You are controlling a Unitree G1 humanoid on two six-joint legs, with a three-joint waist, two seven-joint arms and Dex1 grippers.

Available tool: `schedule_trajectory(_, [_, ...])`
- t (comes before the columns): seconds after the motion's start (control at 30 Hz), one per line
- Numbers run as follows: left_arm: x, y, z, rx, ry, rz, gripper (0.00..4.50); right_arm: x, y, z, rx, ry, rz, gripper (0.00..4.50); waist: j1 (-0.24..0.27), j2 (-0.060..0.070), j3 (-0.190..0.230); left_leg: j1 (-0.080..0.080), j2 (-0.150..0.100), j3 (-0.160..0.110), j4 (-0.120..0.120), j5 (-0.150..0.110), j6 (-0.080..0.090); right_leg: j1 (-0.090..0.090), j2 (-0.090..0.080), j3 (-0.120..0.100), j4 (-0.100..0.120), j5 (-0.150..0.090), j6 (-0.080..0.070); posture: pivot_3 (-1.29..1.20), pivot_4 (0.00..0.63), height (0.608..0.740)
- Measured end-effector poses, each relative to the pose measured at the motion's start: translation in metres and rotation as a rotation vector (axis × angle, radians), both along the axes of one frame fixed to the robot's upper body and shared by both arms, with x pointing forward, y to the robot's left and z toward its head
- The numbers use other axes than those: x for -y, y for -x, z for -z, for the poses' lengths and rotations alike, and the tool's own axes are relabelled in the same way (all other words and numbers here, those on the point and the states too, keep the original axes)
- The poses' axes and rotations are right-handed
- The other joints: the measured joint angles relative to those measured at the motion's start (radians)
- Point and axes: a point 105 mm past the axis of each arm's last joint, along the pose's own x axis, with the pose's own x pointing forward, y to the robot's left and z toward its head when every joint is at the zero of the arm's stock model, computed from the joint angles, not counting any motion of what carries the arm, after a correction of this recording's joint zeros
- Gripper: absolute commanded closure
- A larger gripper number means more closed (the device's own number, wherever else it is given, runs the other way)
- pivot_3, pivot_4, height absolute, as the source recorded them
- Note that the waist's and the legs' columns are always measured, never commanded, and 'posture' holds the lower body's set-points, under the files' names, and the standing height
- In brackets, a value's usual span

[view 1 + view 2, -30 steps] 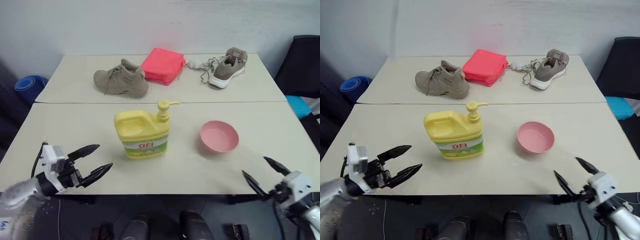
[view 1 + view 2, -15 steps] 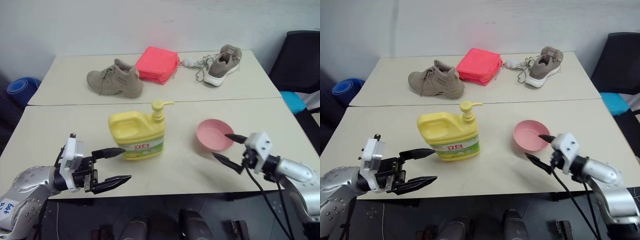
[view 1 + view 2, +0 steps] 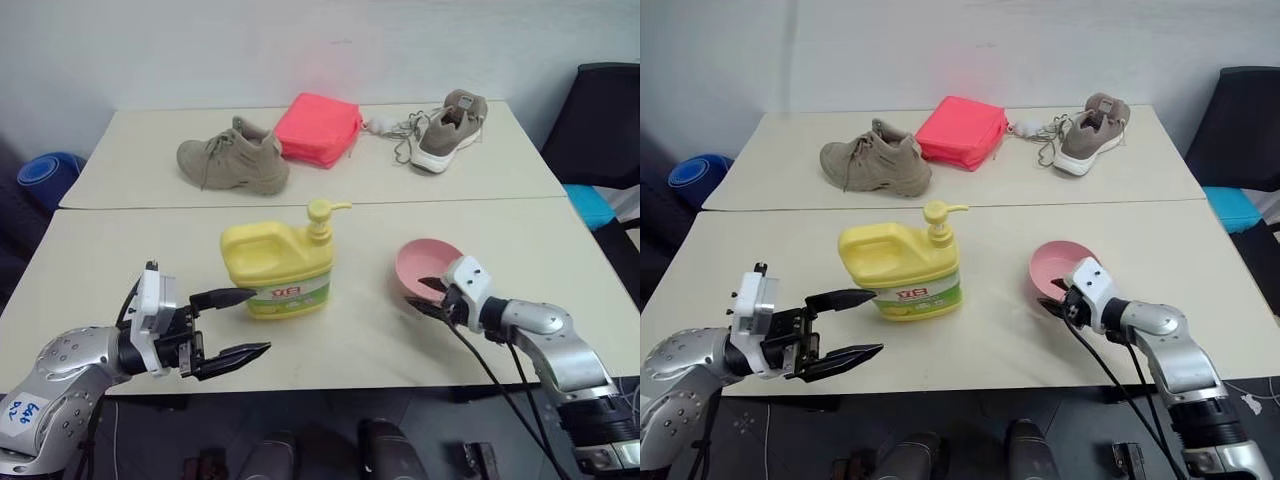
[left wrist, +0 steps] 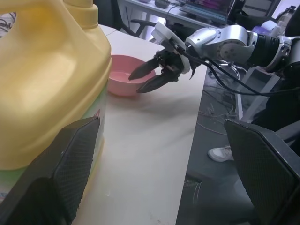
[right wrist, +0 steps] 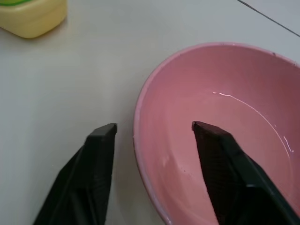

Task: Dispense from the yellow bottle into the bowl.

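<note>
Two-table setup, right gripper straddling the bowl rim, left one parked by the jug

I'm looking at the table first: the yellow bottle stands upright near its middle, pump spout pointing to 3 o'clock, and the bowl sits at 3 o'clock of it, well apart. My left gripper hangs at the bottle's 7 o'clock, jaws spread wide, holding nothing. My right gripper has one finger inside the bowl and one outside the rim, not clamped yet.
</note>
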Motion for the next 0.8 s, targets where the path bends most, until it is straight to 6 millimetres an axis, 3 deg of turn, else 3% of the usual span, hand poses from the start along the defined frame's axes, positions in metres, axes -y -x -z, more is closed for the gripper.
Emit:
schedule_trajectory(0.13, [-0.005,-0.002,-0.010,0.000,0.022,-0.014,0.00,-0.001,-0.001,0.002,0.009,0.010,-0.012,4.36,-0.007,0.000,0.000,0.000,0.000,0.000,0.000,0.000,0.000,0.000,0.000,0.000,0.000,0.000,0.000,0.00,0.150,0.740])
schedule_trajectory(0.3, [-0.012,0.000,-0.038,-0.037,0.077,0.008,0.00,-0.002,-0.002,-0.004,0.029,0.016,-0.038,4.48,-0.010,-0.002,0.000,0.000,0.001,-0.001,0.000,0.000,0.000,0.000,0.000,0.001,0.000,0.000,0.000,0.00,0.150,0.740])
schedule_trajectory(0.47, [-0.008,-0.007,-0.094,0.080,0.183,0.037,1.18,-0.005,0.007,-0.015,0.035,0.086,-0.152,4.50,-0.007,-0.001,0.002,0.000,0.000,0.000,0.001,0.000,0.000,0.000,0.000,0.000,0.001,0.000,0.000,0.00,0.150,0.740])
schedule_trajectory(0.57, [-0.003,-0.022,-0.128,0.199,0.216,0.018,2.13,-0.021,0.006,-0.055,0.101,0.138,-0.259,4.50,-0.010,-0.001,0.003,0.000,-0.001,0.001,0.002,0.001,-0.001,-0.002,0.000,-0.003,0.003,0.001,0.001,0.00,0.150,0.740])
schedule_trajectory(0.63, [0.008,-0.033,-0.137,0.236,0.220,0.025,2.71,-0.032,0.004,-0.088,0.166,0.173,-0.307,4.50,-0.014,-0.001,0.003,0.000,-0.001,0.003,0.000,0.000,-0.001,-0.003,0.001,-0.002,0.003,0.001,0.001,0.00,0.150,0.740])
schedule_trajectory(0.7, [0.017,-0.045,-0.136,0.241,0.220,0.029,3.29,-0.038,0.002,-0.108,0.191,0.194,-0.329,4.50,-0.012,-0.001,0.004,-0.002,0.000,0.003,0.000,0.001,-0.001,-0.004,0.001,-0.003,0.002,0.001,0.001,0.00,0.150,0.740])
schedule_trajectory(0.8, [0.035,-0.064,-0.133,0.250,0.194,0.038,4.14,-0.048,0.003,-0.121,0.166,0.244,-0.384,4.50,-0.010,-0.002,0.004,-0.014,-0.001,0.003,0.005,0.001,-0.001,-0.016,0.001,-0.003,0.004,0.001,0.002,0.00,0.150,0.740])
